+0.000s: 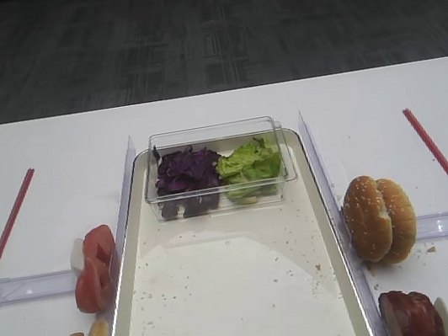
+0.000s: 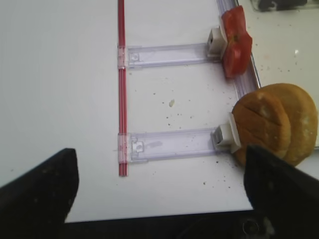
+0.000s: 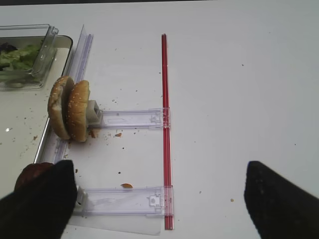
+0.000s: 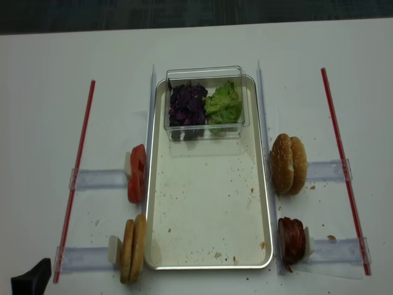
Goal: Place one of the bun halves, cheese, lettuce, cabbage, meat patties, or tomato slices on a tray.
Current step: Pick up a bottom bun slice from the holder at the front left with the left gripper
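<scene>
Crumb-flecked tray, tub of cabbage and lettuce, 2 flat bun halves upright beside it

The large rectangular cream-white tray with a raised silvery rim lies lengthwise, crumb-flecked. At its 12 o'clock end sit dark purple shredded cabbage and bright green crinkled lettuce. Glossy red tomato slices stand at 9 o'clock, flat golden-brown bun halves on edge at 7, dark reddish-brown meat patties at 4.
</scene>
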You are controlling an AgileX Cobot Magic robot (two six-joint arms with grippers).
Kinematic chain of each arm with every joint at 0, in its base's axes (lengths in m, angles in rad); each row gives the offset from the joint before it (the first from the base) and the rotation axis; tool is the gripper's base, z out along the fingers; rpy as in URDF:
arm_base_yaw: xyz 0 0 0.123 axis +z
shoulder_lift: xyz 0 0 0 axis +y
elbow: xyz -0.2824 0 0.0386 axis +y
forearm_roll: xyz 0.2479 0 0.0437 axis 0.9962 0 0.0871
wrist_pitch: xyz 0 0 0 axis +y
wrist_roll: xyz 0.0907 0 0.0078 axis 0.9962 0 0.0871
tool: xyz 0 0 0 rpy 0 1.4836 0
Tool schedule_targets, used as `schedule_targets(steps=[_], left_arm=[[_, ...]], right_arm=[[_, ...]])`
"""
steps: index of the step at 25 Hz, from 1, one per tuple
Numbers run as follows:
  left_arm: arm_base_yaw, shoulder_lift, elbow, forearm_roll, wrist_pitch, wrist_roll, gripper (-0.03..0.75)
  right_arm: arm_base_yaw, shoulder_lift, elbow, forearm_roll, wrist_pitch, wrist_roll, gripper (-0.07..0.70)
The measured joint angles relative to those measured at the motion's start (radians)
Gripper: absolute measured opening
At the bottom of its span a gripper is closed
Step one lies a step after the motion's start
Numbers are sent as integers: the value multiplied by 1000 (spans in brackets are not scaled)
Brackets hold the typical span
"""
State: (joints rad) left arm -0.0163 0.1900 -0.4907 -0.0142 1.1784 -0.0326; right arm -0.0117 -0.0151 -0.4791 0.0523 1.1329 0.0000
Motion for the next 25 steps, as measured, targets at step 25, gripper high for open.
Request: schedule_targets(steps=[25], left_arm=[[0,879,-236,-17,-53,16,618]], right_arm=[[0,0,0,0,0,0,692]])
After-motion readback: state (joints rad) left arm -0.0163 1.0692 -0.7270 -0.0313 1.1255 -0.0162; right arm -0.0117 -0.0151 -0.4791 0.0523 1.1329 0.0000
